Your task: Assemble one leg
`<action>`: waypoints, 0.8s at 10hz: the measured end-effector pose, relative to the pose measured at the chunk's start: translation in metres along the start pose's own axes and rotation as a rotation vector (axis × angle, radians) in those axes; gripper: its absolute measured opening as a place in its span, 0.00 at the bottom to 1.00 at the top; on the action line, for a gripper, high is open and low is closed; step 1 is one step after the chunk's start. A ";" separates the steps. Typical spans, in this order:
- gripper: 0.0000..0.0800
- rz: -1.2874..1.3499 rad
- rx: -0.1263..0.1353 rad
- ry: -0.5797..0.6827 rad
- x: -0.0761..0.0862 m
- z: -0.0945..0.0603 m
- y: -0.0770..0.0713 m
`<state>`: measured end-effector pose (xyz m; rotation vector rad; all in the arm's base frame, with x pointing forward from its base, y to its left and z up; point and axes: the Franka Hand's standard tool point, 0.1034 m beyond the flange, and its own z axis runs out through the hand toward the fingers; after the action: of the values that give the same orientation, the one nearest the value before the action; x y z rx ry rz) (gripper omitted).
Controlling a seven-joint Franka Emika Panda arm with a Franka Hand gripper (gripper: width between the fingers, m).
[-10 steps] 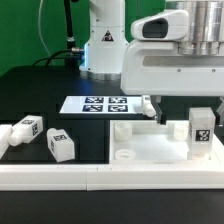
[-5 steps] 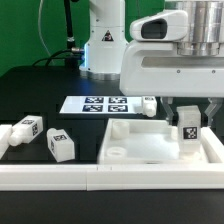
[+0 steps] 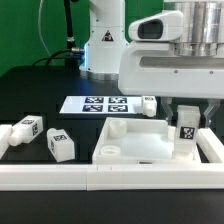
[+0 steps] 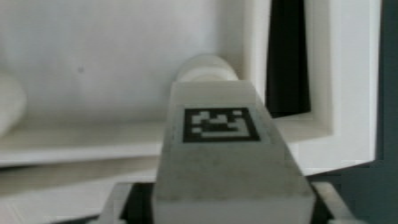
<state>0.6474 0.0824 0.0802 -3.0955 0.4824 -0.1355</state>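
My gripper [image 3: 187, 128] is shut on one leg [image 3: 187, 136], a stubby white block with a black tag on its face. It holds the leg upright over the right part of the large white panel [image 3: 140, 152], by the raised rim. In the wrist view the leg [image 4: 222, 130] fills the middle between my two fingers [image 4: 128, 205], pointing down at the panel [image 4: 89, 60] near its rim. I cannot tell whether the leg's lower end touches the panel. Three more legs are loose: one behind the panel [image 3: 148, 103] and two at the exterior view's left [image 3: 27, 128] [image 3: 60, 146].
The marker board [image 3: 95, 103] lies flat behind the panel. The robot base [image 3: 103, 45] stands at the back. A white rail [image 3: 60, 178] runs along the front edge of the table.
My gripper closed around the leg standing on the panel. The leg and the panel then shifted toward the exterior view's left.
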 end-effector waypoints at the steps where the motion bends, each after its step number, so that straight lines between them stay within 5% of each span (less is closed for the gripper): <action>1: 0.36 0.105 0.004 0.003 0.000 0.000 0.002; 3: 0.36 0.337 0.033 -0.004 0.001 0.001 0.002; 8: 0.36 0.885 0.050 -0.007 -0.006 0.002 -0.012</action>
<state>0.6458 0.0951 0.0782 -2.5219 1.7120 -0.1171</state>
